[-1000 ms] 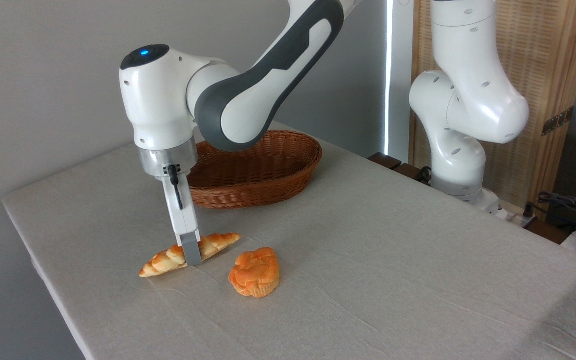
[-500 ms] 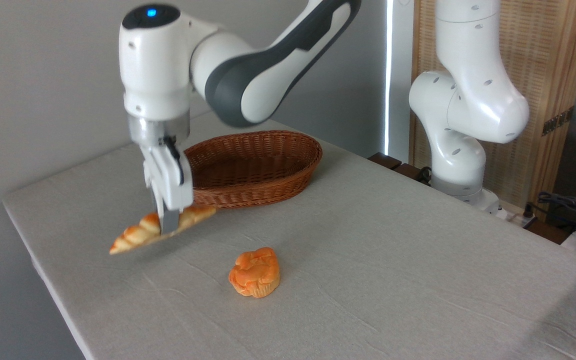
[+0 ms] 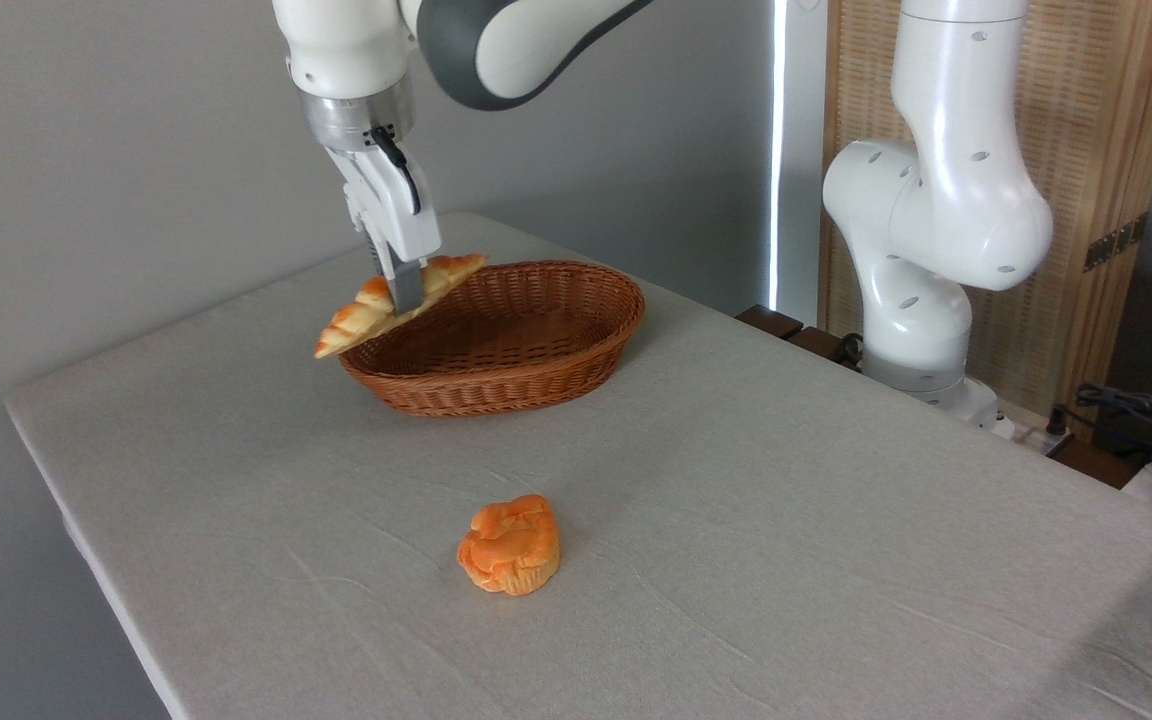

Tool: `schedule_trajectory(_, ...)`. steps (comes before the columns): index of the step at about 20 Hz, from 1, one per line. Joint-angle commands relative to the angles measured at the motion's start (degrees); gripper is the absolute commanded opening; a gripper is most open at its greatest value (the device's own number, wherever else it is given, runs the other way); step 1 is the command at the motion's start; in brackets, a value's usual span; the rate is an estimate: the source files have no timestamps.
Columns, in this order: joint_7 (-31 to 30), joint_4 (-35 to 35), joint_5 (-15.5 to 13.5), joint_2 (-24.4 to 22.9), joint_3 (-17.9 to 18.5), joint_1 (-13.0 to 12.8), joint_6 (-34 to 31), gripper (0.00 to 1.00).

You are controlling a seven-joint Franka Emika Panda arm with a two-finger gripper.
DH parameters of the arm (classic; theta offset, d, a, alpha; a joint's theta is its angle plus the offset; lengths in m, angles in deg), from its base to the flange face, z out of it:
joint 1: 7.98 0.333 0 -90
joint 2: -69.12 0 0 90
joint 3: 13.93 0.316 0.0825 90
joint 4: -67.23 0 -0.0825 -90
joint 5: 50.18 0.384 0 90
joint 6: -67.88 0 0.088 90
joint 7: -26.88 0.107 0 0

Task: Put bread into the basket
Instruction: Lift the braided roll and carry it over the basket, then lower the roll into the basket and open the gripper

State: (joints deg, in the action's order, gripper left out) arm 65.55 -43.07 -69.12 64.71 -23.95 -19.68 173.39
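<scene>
The bread (image 3: 361,315), a long braided golden-orange loaf, hangs in the air, tilted with its left end lower. My gripper (image 3: 406,296) is shut on its middle, fingers pointing down. The loaf sits over the left rim of the basket (image 3: 536,375), an oval brown wicker one at the back of the table; its right tip overlaps the basket's inside in the picture, its left tip sticks out past the rim. The basket holds nothing that I can see.
A short round orange bun (image 3: 509,545) lies on the grey tablecloth (image 3: 786,560) in front of the basket. The robot's white base (image 3: 921,300) stands at the table's right back edge. A wooden screen and cables are behind it.
The gripper has lifted the bread off the table and carried it up and towards the back, from in front of the basket to above its left rim. The bun has stayed put.
</scene>
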Motion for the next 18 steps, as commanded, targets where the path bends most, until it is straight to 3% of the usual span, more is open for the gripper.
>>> schedule_trajectory(1, -3.32, -4.48, -1.88, -0.16, 0.62, -5.25, 1.45, 0.16)
schedule_trajectory(2, -3.94, -4.83, -3.11, -0.08, 0.62, -5.95, 1.71, 0.19)
schedule_trajectory(4, -4.38, -4.92, -4.44, 0.01, -0.61, -6.40, 1.80, 0.42)
schedule_trajectory(6, -4.30, -6.59, -4.18, 0.19, -1.23, -6.40, 3.46, 0.79)
schedule_trajectory(8, -4.12, -8.34, -4.00, 0.36, -2.01, -6.40, 6.97, 1.00)
schedule_trajectory(11, -4.21, -10.72, -3.92, 0.80, -3.43, -6.40, 12.16, 1.00)
schedule_trajectory(18, -3.25, -10.64, -3.13, 0.63, -3.34, -6.31, 12.09, 1.00)
